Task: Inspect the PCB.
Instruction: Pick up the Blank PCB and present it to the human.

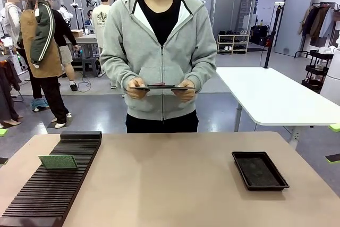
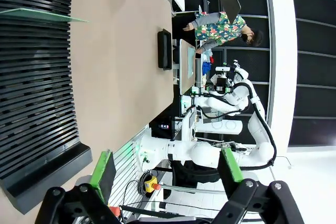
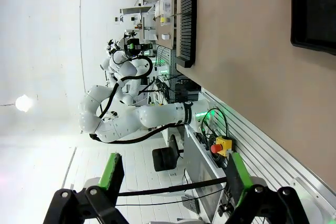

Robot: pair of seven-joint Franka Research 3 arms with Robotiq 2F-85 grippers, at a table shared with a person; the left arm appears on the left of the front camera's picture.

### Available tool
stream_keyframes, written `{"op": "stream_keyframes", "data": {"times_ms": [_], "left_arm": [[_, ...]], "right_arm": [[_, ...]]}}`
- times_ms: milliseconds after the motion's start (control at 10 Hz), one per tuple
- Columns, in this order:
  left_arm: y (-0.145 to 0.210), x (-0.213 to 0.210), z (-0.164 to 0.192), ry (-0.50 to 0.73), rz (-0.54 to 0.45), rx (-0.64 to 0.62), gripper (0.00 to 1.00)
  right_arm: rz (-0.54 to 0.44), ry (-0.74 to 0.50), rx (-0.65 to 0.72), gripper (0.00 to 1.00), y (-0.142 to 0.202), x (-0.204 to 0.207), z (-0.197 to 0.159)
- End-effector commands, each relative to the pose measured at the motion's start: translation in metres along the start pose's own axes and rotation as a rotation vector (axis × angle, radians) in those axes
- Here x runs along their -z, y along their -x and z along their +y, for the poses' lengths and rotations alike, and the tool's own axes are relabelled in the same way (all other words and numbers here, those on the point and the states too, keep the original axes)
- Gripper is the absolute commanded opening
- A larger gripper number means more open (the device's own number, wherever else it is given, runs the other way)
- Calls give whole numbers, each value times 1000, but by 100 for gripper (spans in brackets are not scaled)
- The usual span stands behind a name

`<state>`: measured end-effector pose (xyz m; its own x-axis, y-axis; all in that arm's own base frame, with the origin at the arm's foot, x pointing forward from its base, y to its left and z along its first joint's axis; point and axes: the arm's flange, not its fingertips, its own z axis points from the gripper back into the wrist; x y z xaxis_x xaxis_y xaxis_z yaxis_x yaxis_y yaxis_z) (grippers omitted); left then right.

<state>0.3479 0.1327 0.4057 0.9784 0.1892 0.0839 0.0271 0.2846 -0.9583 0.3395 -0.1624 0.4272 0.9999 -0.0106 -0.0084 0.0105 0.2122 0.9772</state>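
The PCB [image 1: 58, 161], a green rectangular board, stands upright in a slot of the black slotted rack [image 1: 48, 195] at the table's left. In the left wrist view the PCB [image 2: 47, 16] appears edge-on as a thin pale green line across the rack [image 2: 31, 87]. My left gripper [image 2: 167, 169] is open and holds nothing, off the table's near edge and well short of the board. My right gripper [image 3: 173, 174] is open too, with nothing between its green pads, hanging off the table's near side.
A person in a grey hoodie stands at the far side holding a dark flat panel [image 1: 162, 86] level in both hands. A shallow black tray [image 1: 259, 170] lies at the table's right, also seen as the tray [image 3: 315, 9] and the tray [image 2: 165, 49]. The rack [image 3: 186, 19] shows far off.
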Motion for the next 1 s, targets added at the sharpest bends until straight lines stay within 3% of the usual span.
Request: {"op": "stream_keyframes", "data": {"times_ms": [0,300,400,600,700,900], "left_arm": [[-1,7,-21,-51,21,174,100],[-8,25,-67,-265,191,481,100],[-14,35,-81,-385,226,601,100],[-22,51,-100,-496,300,792,100],[-25,57,-104,-553,312,851,100],[-23,63,-105,-550,321,863,100]], "right_arm": [[-1,3,4,100,-2,-1,1],[-1,3,4,100,-2,-1,1],[-1,3,4,100,-2,-1,1],[-1,3,4,100,-2,-1,1],[-1,3,4,100,-2,-1,1],[-1,3,4,100,-2,-1,1]]}}
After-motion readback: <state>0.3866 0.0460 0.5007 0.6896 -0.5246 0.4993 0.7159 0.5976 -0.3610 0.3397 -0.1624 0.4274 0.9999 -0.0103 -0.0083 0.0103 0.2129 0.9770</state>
